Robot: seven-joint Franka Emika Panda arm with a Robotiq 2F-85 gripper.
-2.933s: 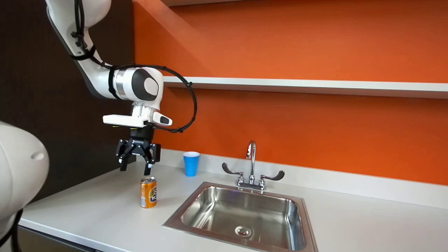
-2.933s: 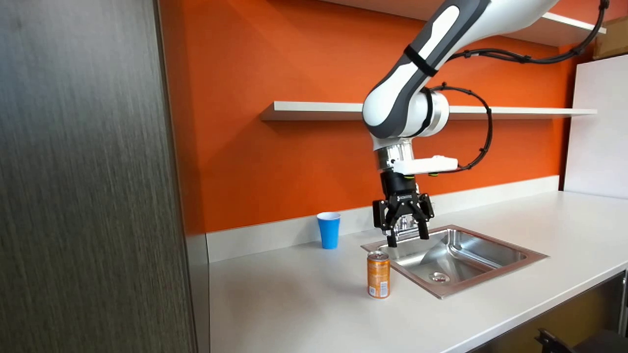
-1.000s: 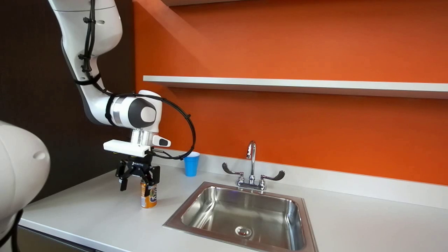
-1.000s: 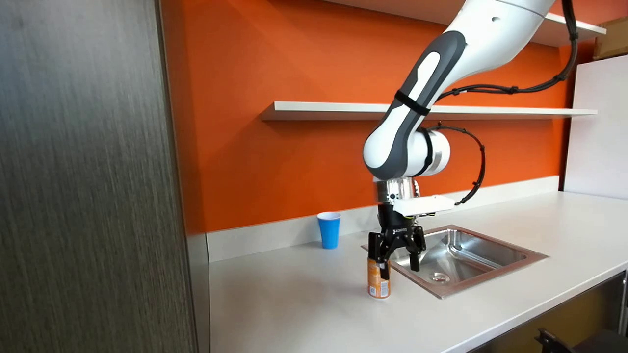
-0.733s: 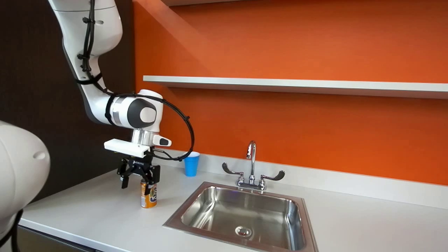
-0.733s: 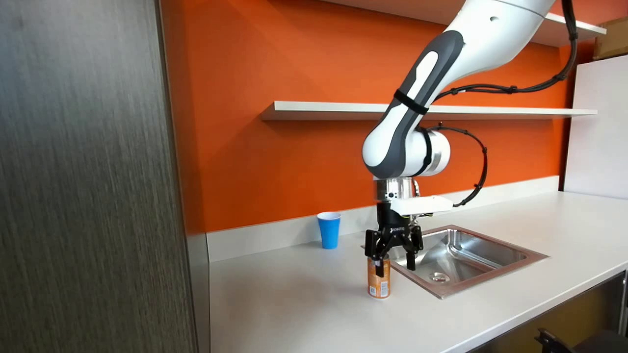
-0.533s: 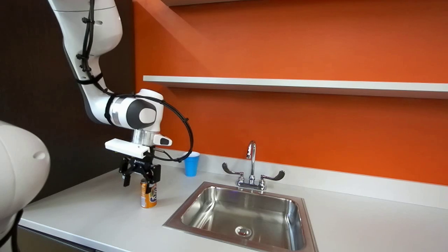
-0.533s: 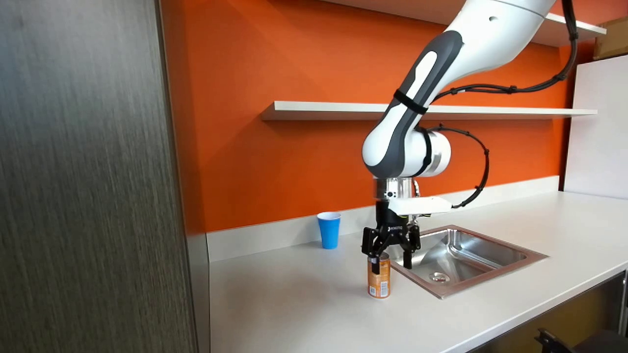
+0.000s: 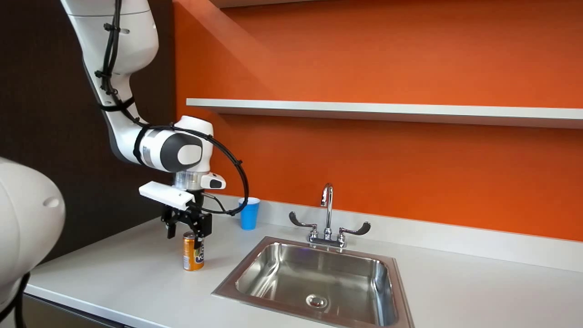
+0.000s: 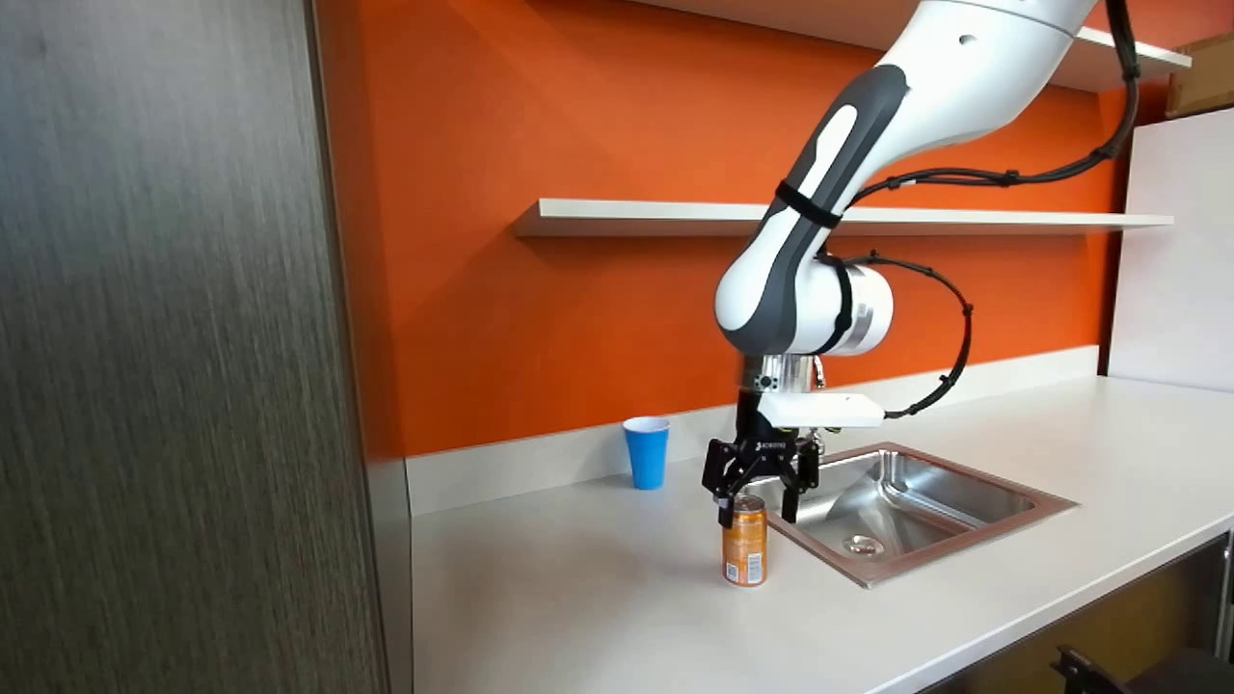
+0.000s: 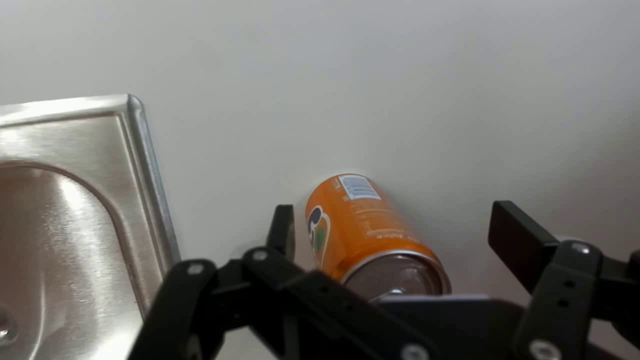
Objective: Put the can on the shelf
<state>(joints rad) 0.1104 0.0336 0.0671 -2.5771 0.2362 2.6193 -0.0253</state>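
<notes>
The orange can (image 9: 193, 257) stands upright on the white countertop, left of the sink; it also shows in an exterior view (image 10: 744, 551). In the wrist view the can (image 11: 357, 215) lies between the two fingers, nearer the left one, with visible gaps on both sides. My gripper (image 9: 185, 238) points down at the height of the can's upper part, open; it also shows in an exterior view (image 10: 758, 515) and the wrist view (image 11: 400, 235). One finger hides part of the can's side. The long white shelf (image 9: 387, 109) runs along the orange wall above; it also shows here (image 10: 656, 211).
A blue cup (image 9: 248, 214) stands by the wall behind the can. A steel sink (image 9: 268, 303) with a faucet (image 9: 328, 205) is set into the countertop (image 9: 114, 273). A dark panel (image 9: 91, 182) bounds the counter's end. Another shelf (image 10: 1138, 48) hangs higher up.
The gripper has come down from above the can to its upper part. Lately it has shifted and turned slightly. The can stands where it was; the fingers have stayed open.
</notes>
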